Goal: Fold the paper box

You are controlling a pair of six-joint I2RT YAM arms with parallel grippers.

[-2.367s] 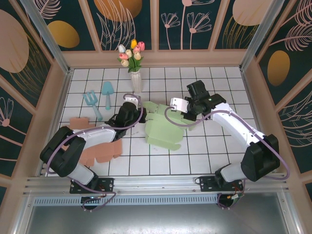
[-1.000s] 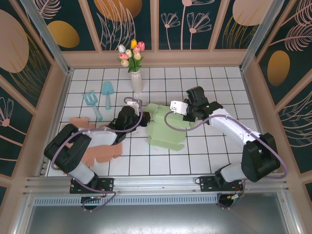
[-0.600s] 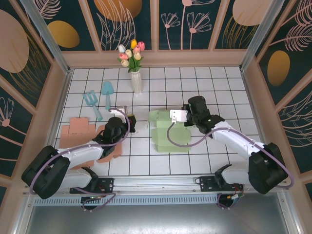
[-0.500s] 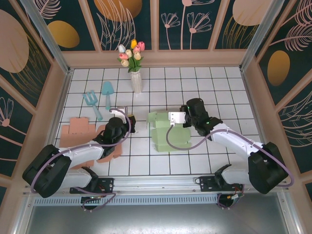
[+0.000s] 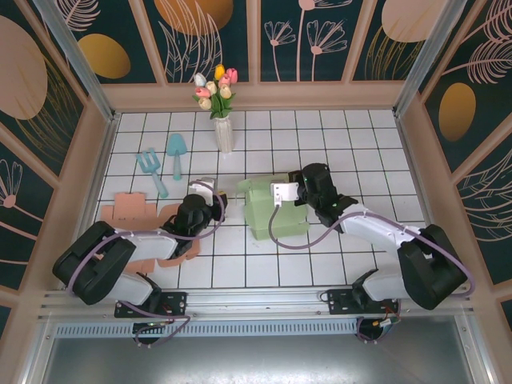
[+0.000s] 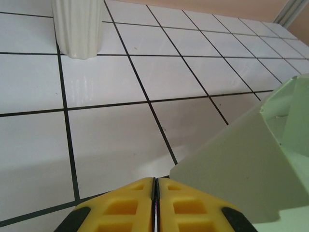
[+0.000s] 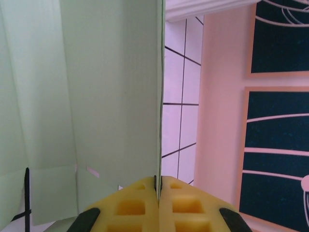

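Right hand grips paper box edge; left hand beside it.

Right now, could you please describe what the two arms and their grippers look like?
Both the left arm and right arm are white links with black joints, each trailing a purple cable. The left gripper and right gripper have yellow pads moulded with square recesses.

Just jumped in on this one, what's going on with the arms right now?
The right gripper is clamped on a thin panel edge of the green paper box, which looks partly formed, with some walls raised. The left gripper is shut with nothing in it, held low right beside a corner of the box. The fold doesn't look finished.
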